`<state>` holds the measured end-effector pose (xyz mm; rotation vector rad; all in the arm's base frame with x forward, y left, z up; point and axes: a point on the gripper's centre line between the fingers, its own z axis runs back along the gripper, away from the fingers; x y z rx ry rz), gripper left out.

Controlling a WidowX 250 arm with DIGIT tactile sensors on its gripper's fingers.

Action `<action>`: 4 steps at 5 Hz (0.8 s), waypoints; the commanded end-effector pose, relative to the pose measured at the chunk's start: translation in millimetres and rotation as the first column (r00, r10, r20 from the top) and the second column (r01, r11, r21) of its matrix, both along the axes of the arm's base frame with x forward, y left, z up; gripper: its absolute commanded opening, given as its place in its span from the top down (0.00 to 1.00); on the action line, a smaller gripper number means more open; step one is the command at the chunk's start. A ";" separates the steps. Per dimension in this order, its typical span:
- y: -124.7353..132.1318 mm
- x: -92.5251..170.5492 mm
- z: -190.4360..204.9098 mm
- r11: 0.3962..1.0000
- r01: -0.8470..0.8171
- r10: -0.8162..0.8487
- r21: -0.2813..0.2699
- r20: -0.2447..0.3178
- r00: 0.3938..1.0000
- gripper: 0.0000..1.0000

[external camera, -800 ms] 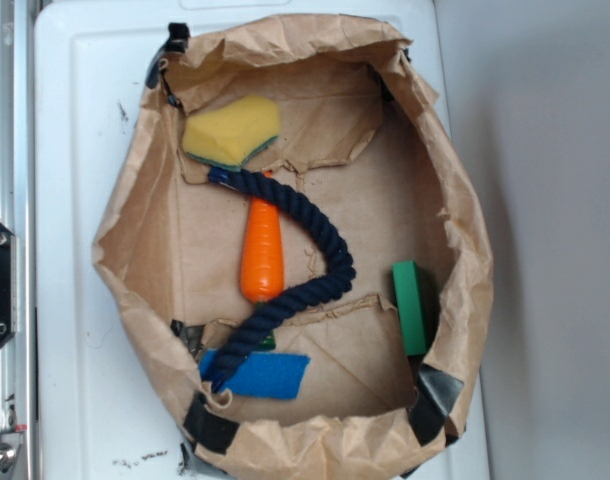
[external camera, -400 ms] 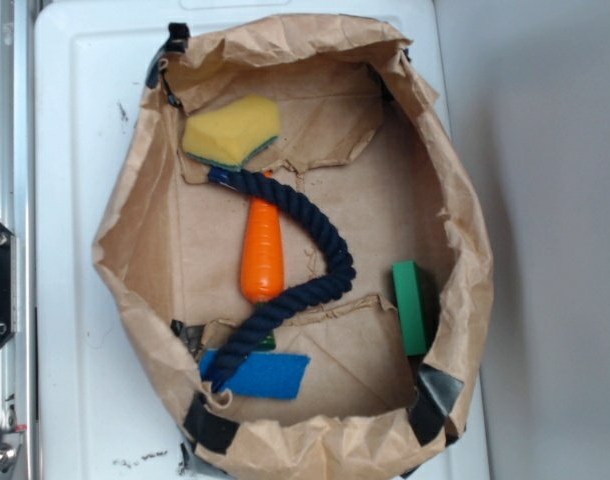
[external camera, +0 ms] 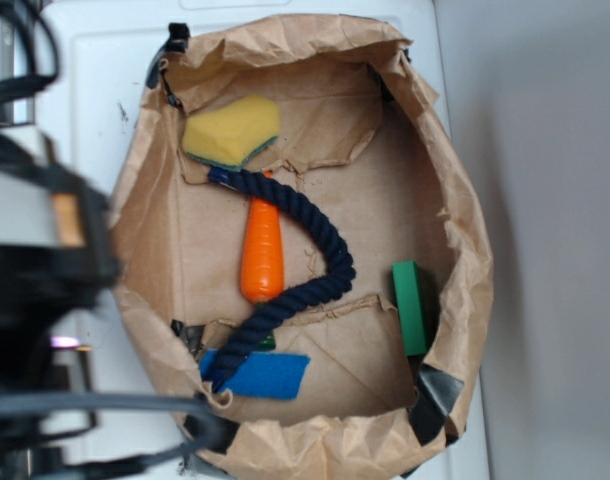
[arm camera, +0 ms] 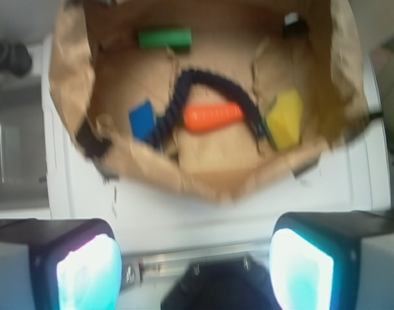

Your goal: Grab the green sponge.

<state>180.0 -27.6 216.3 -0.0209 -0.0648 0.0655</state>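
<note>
My arm has just swung into view, gripper spread open and empty, the yellow-and-green sponge well ahead, untouched.

Brown paper bag opened flat on white surface. Orange carrot lay mid-bag, dark blue rope draped across its top end. Blue pad under rope's lower end. Green block against right wall.

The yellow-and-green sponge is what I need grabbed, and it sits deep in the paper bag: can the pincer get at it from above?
Probably yes: the yellow-and-green sponge lies uncovered; the open pincer is outside the brown paper bag.
</note>
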 end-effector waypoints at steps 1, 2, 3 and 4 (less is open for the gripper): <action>7.8 66.7 -22.8 0.997 0.067 -0.067 0.027 0.019 0.998 0.00; 25.0 75.6 -29.1 0.999 -0.045 0.045 0.014 0.010 0.999 0.00; 25.0 75.6 -29.1 0.999 -0.045 0.045 0.014 0.010 0.999 0.00; 25.0 75.6 -29.1 0.999 -0.045 0.045 0.014 0.010 0.999 0.00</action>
